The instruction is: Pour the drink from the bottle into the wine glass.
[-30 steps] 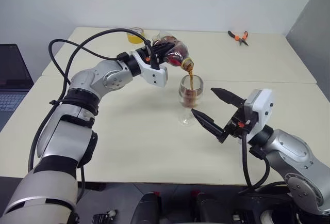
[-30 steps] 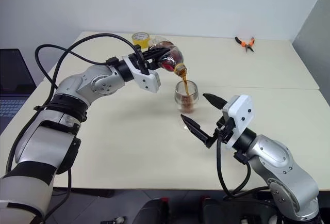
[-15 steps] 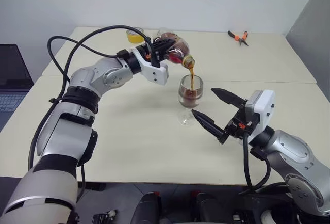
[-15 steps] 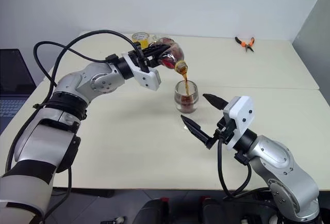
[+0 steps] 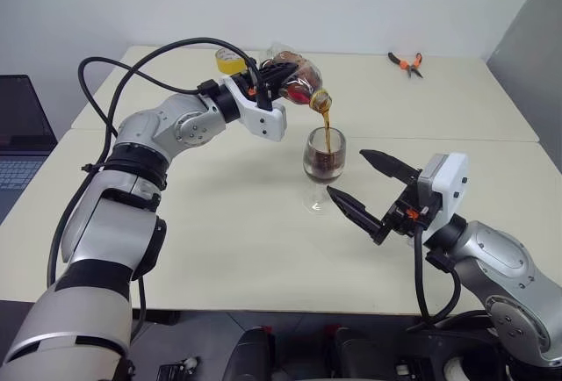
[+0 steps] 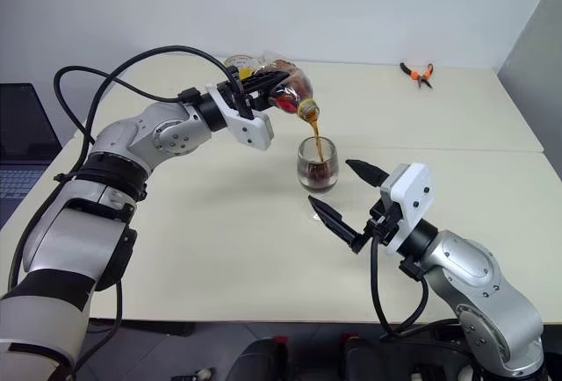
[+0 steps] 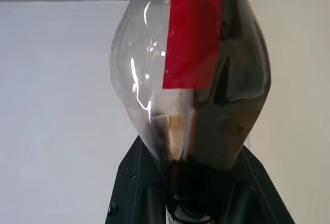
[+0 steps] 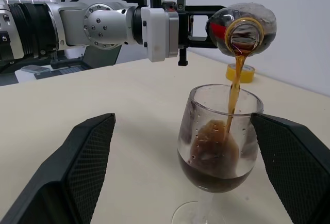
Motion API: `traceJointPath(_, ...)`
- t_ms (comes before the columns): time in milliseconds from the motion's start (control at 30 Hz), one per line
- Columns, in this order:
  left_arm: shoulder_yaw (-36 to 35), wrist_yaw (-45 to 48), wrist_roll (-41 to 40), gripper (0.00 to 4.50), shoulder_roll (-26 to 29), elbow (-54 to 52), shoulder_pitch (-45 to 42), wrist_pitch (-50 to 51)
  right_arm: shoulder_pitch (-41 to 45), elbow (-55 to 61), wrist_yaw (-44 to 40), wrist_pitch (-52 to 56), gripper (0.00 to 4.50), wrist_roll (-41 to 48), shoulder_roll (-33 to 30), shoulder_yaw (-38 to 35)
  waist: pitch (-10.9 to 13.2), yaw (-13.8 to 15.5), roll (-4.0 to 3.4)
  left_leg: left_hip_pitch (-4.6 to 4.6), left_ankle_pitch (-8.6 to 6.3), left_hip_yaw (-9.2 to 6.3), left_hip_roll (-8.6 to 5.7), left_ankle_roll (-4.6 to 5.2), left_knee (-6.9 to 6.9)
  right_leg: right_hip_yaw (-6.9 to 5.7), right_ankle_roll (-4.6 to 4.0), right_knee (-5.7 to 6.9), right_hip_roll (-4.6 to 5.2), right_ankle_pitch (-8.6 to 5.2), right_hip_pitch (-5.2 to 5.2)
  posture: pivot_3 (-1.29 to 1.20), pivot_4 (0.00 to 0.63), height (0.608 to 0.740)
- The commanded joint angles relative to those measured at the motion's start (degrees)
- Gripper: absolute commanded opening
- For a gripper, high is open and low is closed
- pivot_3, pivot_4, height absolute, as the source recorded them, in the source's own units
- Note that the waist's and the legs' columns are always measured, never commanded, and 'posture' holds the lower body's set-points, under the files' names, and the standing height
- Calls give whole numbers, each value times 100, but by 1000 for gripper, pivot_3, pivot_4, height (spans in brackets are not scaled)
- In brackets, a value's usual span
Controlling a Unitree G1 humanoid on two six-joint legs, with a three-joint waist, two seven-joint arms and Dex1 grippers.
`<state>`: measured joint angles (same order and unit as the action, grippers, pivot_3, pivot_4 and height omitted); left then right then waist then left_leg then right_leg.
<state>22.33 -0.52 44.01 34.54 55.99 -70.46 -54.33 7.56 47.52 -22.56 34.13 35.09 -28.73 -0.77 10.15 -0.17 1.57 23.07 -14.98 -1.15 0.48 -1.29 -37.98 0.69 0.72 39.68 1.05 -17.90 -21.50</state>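
Pouring goes on, with more drink in the glass than a second ago.
The left gripper [image 5: 274, 79] stays clamped on the tipped bottle [image 5: 295, 82], now held slightly higher above the glass [image 5: 323, 156]; the drink [image 5: 326, 131] streams from its neck into the bowl, where the dark level has risen. The right gripper [image 5: 372, 187], fingers wide apart, waits just beside the glass on the table [image 5: 219, 240].

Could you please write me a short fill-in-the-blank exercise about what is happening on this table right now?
1. The left gripper tilts the bottle over the ____.
2. The right gripper, beside the wine glass, has its jaws ____.
3. The pliers at the table's far edge have ____ handles.
4. The drink falls in a thin ____.

Missing words: wine glass; open; orange; stream
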Motion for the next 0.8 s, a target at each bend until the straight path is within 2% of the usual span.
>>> traceJointPath(33, -57, -34, -154, 637, 42, -246, -202, -43, 19, 130, -35, -139, 4500, 15, 16, -53, 0, 0, 0, 0, 0, 0, 0, 0, 0, 0, 0, 0, 0, 0, 0, 0, 150, 740)
traceJointPath(800, -317, 685, -1121, 634, -30, -824, 578, 261, 71, 89, -75, -151, 4500, 37, 35, -51, 0, -2, 0, -2, 0, 5, 1, -1, -5, 7, 0, 17, 0, 0, -6, 0, 150, 740)
